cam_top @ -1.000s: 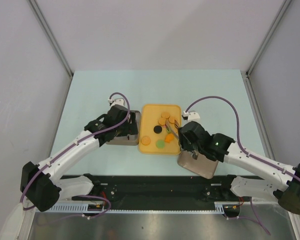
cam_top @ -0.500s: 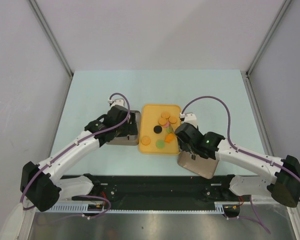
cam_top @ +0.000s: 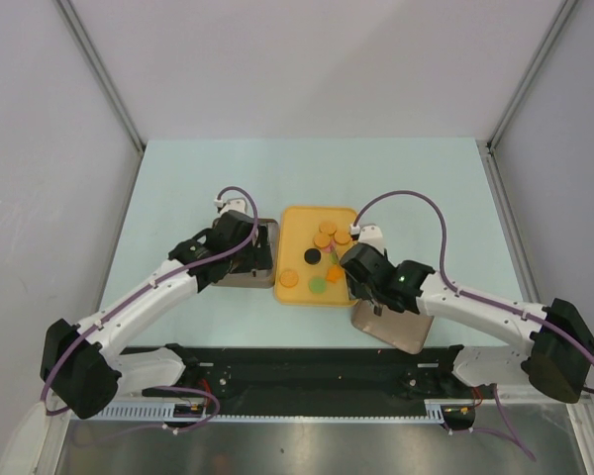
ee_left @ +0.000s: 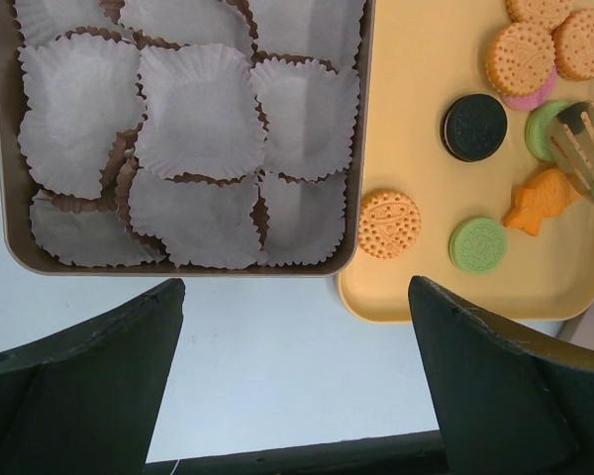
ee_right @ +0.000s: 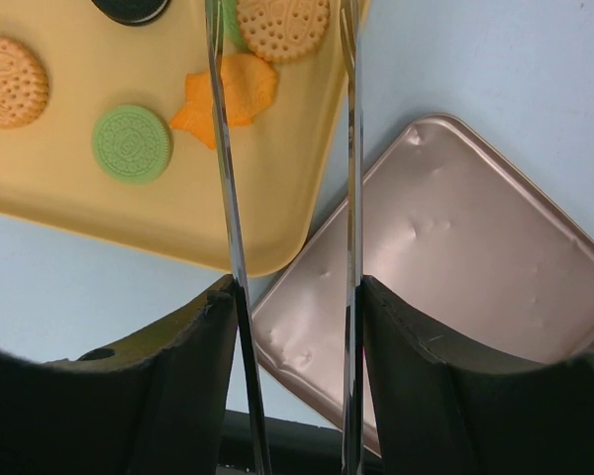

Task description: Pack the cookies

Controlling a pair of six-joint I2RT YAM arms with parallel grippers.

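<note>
Cookies [cam_top: 326, 237] are seen from above, all lying on a yellow tray [cam_top: 295, 223] at the middle of the table [cam_top: 178, 178]. A brown tin [cam_top: 240, 279] is set just left of the tray, and the left gripper [cam_top: 254, 259] is held over it. The right gripper [cam_top: 354, 272] is held at the tray's right edge, above a brown lid [cam_top: 401, 332].

In the left wrist view the tin is shown filled with white paper cups [ee_left: 193, 109]. The left gripper's fingers [ee_left: 99, 376] are spread wide apart. On the tray a black cookie [ee_left: 473, 127], a green cookie [ee_left: 478, 244] and a fish-shaped cookie [ee_left: 540, 201] are seen, with one tip of the tongs [ee_left: 582, 134] just above the fish-shaped cookie.

In the right wrist view the right gripper is seen clamped on the tongs, its fingers [ee_right: 148, 366] pressed against the outer sides of the two metal arms, which are held apart. Their tips are cut off by the top edge. The green and fish-shaped cookies are shown on the tray, the green one just left of the arms and the fish-shaped one partly behind the left arm, and the lid lies just beside the tray's corner.
</note>
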